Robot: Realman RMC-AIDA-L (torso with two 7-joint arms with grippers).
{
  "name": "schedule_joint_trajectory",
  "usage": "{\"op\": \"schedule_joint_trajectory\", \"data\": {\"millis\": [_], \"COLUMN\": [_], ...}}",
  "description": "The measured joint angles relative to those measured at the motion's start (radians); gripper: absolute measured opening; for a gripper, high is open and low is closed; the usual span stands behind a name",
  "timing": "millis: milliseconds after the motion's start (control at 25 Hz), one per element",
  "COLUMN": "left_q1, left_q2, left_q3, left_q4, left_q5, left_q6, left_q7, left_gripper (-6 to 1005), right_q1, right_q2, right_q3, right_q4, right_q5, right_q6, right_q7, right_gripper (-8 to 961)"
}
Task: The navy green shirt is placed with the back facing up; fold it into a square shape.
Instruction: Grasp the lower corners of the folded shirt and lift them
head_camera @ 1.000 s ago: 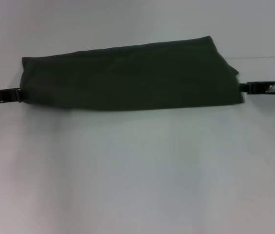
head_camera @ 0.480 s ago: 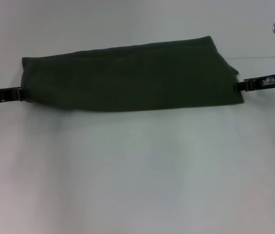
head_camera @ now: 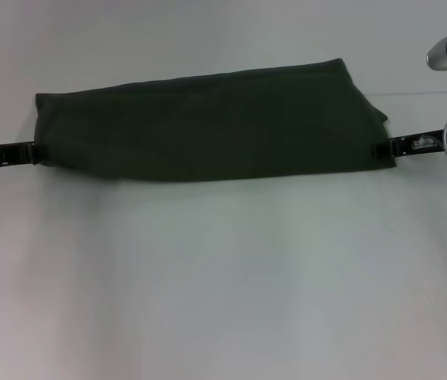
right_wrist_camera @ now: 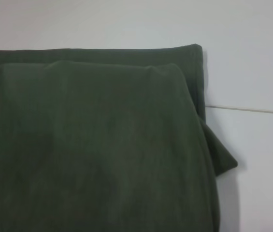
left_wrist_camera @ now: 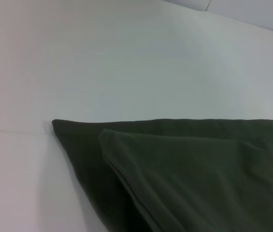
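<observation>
shirt: navy green shirt [head_camera: 207, 127] lies as a long folded band across the counter [head_camera: 223, 285] | left hand [head_camera: 32, 152] at its left end, right hand [head_camera: 383, 148] at its right end, grip on either cannot be told | risk: uneven lift lets layers slide, skewing the square

A plain white table [head_camera: 223, 285] fills nearly the whole head view, smooth and matte under soft, even light. A thin straight seam [head_camera: 421, 93] crosses its surface toward three o'clock. In the left wrist view a second pale panel edge [left_wrist_camera: 252, 14] shows at one o'clock.
</observation>
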Motion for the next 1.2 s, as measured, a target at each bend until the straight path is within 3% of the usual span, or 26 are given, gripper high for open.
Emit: {"op": "schedule_joint_trajectory", "data": {"millis": [240, 1200], "left_q1": [0.000, 0.002], "left_q2": [-0.001, -0.008], "left_q3": [0.000, 0.006], "left_q4": [0.000, 0.016], "left_q5": [0.002, -0.006], "left_q6": [0.000, 0.003], "left_q7": [0.000, 0.000], "left_gripper": [13, 13], "right_q1": [0.000, 0.013], "right_q2": [0.026, 0.043], "right_q3": [-0.002, -0.013], "right_q4": [0.003, 0.052], "right_q5": [0.000, 0.002], "right_q6": [0.037, 0.100], "right_q7": [-0.012, -0.054], "right_gripper": [555, 407]}}
